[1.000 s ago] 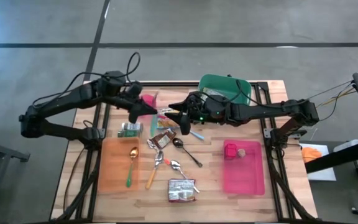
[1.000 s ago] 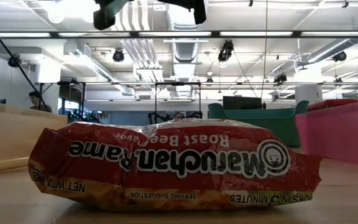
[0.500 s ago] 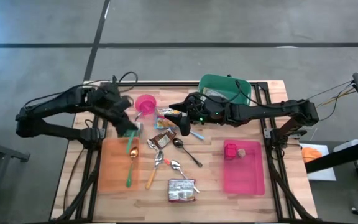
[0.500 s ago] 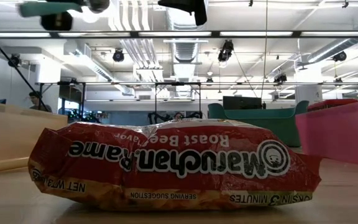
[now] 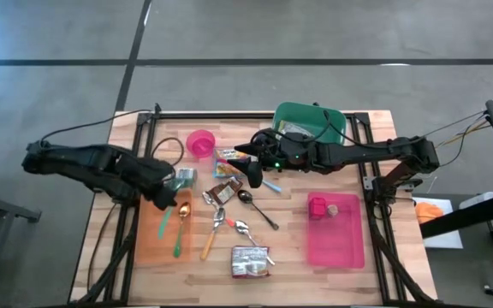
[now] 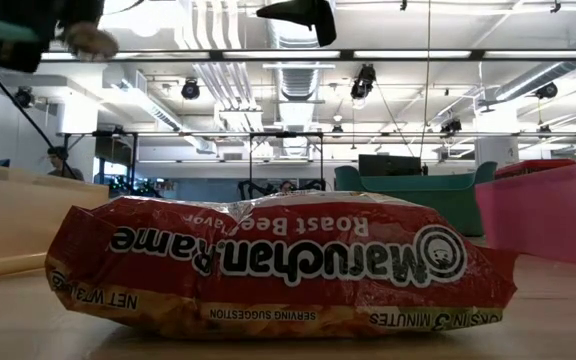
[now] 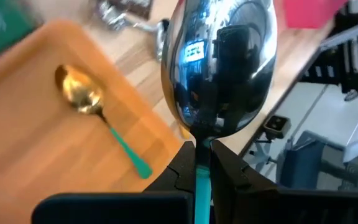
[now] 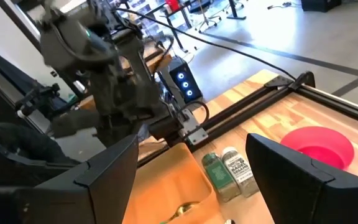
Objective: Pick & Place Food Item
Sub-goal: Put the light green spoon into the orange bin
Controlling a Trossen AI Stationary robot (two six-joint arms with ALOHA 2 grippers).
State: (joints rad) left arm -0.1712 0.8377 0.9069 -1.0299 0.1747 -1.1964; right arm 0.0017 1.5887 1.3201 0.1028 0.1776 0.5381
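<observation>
Ramen packet (image 5: 250, 261) is lying flat at the worktop's (image 5: 289, 261) near edge: light, crinkly, brittle inside, so gripping an end seam seems safest. Left claw (image 7: 202, 163) is pinching a teal-handled spoon (image 7: 219, 62) above the orange tray (image 5: 148, 235). Right claw (image 5: 248, 171) is gaping wide mid-worktop.

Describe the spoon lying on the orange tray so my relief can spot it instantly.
Find the orange tray on the table's left side. The spoon lies on it. Its bowl is gold and its handle green; the spoons on the bare wood beside it are silver.
</observation>
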